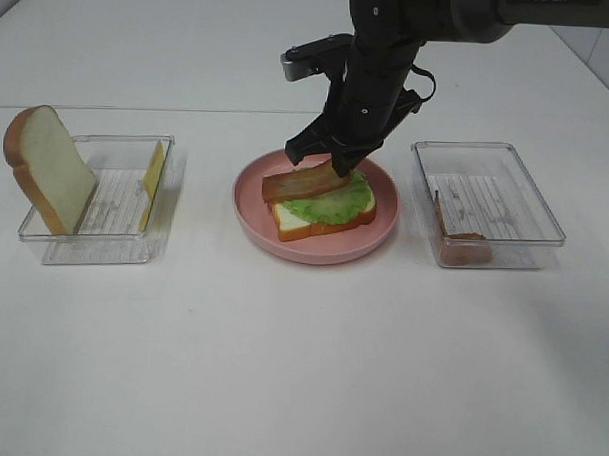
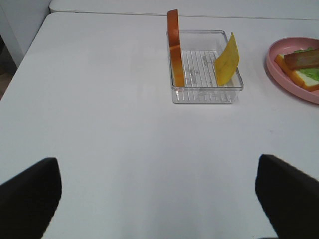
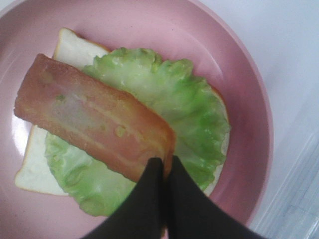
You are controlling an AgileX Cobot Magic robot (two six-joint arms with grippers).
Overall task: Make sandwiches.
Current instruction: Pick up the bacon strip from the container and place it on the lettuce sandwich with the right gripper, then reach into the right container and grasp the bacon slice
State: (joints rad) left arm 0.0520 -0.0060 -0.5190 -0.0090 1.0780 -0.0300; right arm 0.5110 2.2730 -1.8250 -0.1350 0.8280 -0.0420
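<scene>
- The white table is lying bare across the near side.
- The left gripper is hanging over that bare stretch with its two dark fingers spread wide, holding nothing; it is showing only in its own wrist view, with the left tray well ahead of it.
- The left tray, clear plastic, is sitting on the left of the table. An upright bread slice, white with an orange-brown crust, is leaning against its left end and rising above the rim. A yellow cheese slice is standing on edge against the tray's right wall.
- The round pink plate is sitting in the middle, between the two trays, carrying the unfinished sandwich.
- The bottom bread slice is lying flat on the plate, and a green lettuce leaf is covering most of it.
- A reddish-brown bacon strip is slanting across the lettuce, its far end raised.
- The right gripper is reaching down from the far side, its black fingers pressed together and pinching that raised end of the bacon strip.
- The right tray, also clear plastic, is sitting to the right of the plate, with a second bacon strip lying in its near left corner.
- The right arm, black and bulky, is rising behind the plate toward the top right.
</scene>
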